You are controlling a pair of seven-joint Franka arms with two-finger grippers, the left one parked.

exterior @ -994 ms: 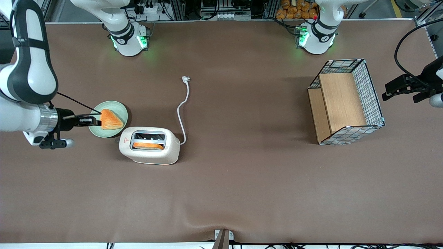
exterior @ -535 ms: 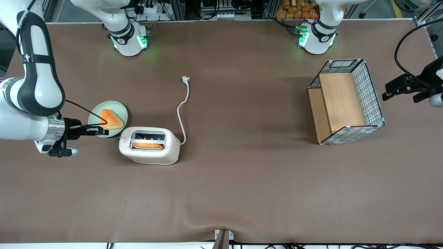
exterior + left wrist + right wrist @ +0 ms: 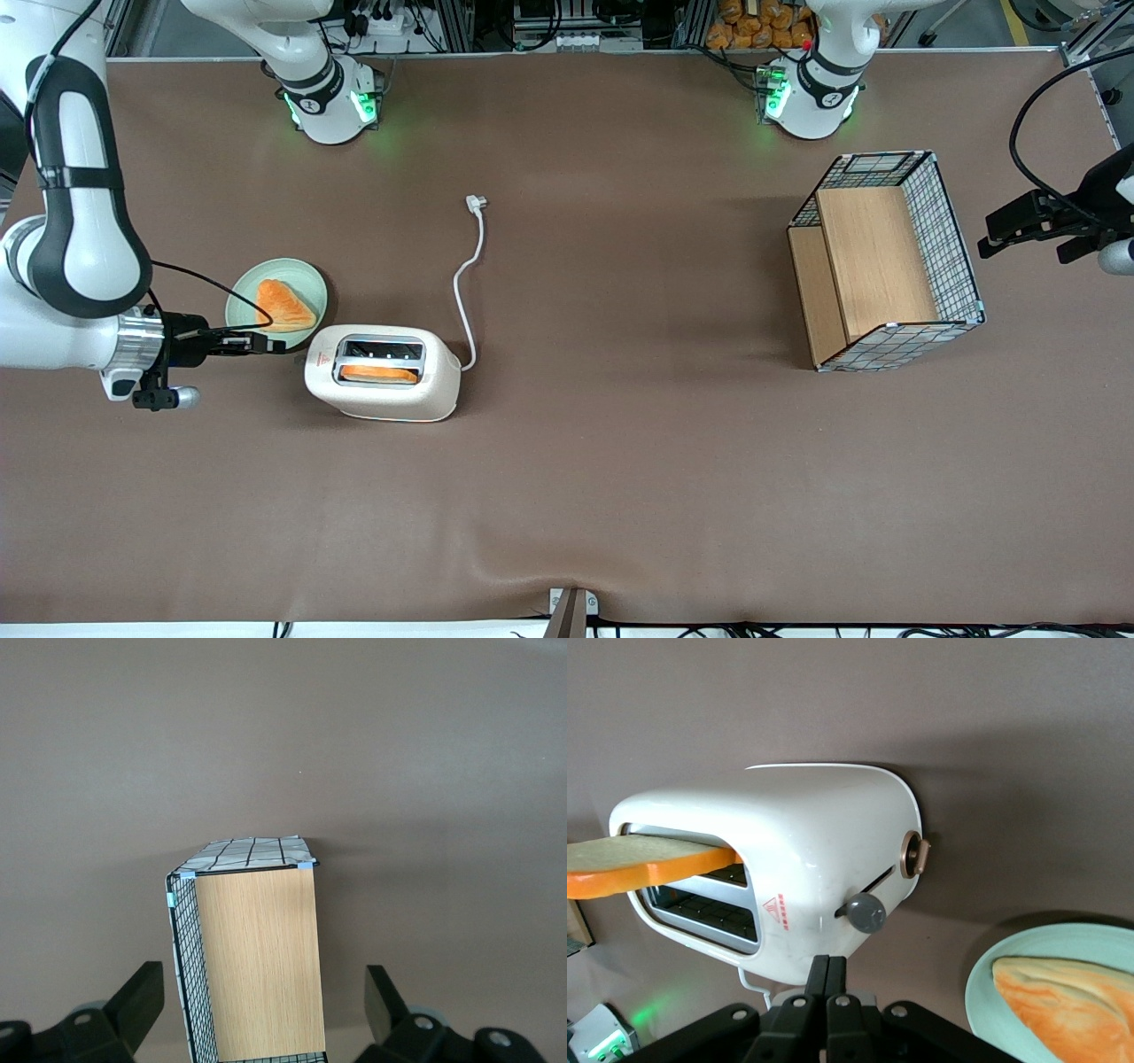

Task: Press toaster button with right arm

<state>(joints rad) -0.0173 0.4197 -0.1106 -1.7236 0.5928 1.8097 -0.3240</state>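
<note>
The right arm's gripper, jaws pressed together and empty, hovered just short of the toaster, its tips level with the toaster button on the narrow end face, beside a plate of bread.

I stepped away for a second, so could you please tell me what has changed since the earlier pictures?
The gripper has come off the plate, nearer the front camera and toward the toaster, fingers shut, now level with its button end. It took hold of nothing. The toaster, the toast slice in its slot and the plated bread stayed put.
</note>
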